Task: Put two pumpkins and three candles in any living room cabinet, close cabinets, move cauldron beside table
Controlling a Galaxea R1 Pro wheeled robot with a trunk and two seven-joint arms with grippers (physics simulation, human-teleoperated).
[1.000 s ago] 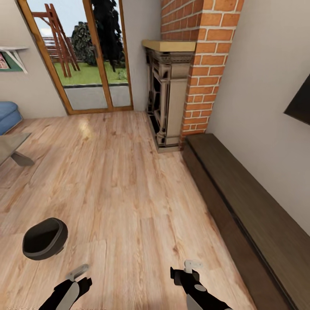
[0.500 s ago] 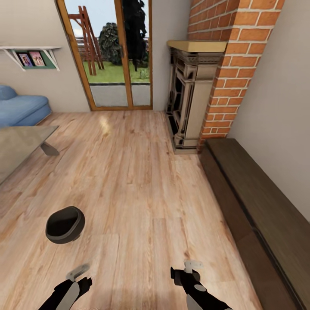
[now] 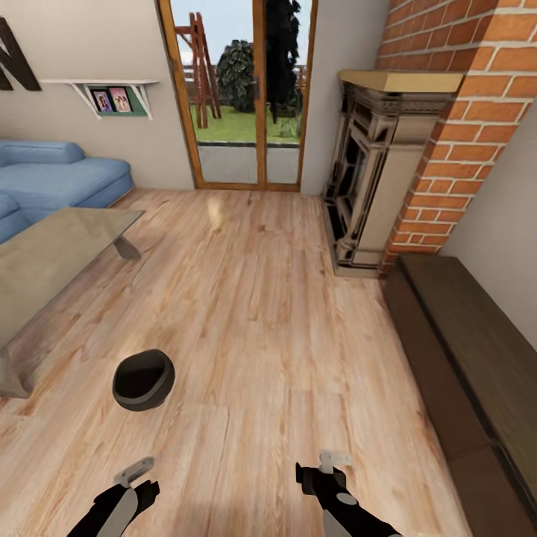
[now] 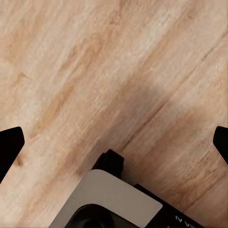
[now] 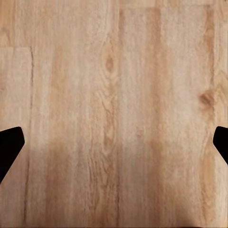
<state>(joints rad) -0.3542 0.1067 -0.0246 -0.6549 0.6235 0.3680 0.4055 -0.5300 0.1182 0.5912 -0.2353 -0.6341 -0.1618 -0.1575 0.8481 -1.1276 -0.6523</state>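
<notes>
Living room, pale wood-plank floor (image 3: 261, 313), seen from the head camera.

Item 1: cauldron (image 3: 143, 380). Small, dark, round pot with a thick rolled rim, mouth up and apparently empty, standing alone on the floor at about 10 o'clock from the robot. It sits near the glass-topped coffee table (image 3: 52, 253), but with a strip of bare floor between them. Judged rigid, probably fairly heavy for its size, with a smooth curved body that would slip in a pinch. The rim looks the best place to take hold, one finger inside and one outside; a push along the floor might also serve, as it only has to end up beside a table.

Item 2: cabinet (image 3: 470, 350). Long, low, dark brown unit along the wall from 1 to 4 o'clock. Its flat fronts appear closed and have no handles, so opening one would mean working at an edge.

Item 3: left gripper (image 3: 136, 477), at 7 o'clock. The wrist view shows its fingers spread wide, holding nothing, over bare planks.

Item 4: right gripper (image 3: 322, 468), at 5 o'clock. Equally wide open and empty.

Fixtures: brick chimney (image 3: 462, 134) with an ornate stove (image 3: 373, 179) at 1 o'clock; glazed garden door (image 3: 239, 97) at 12; blue sofa (image 3: 52, 179) at 10.
</notes>
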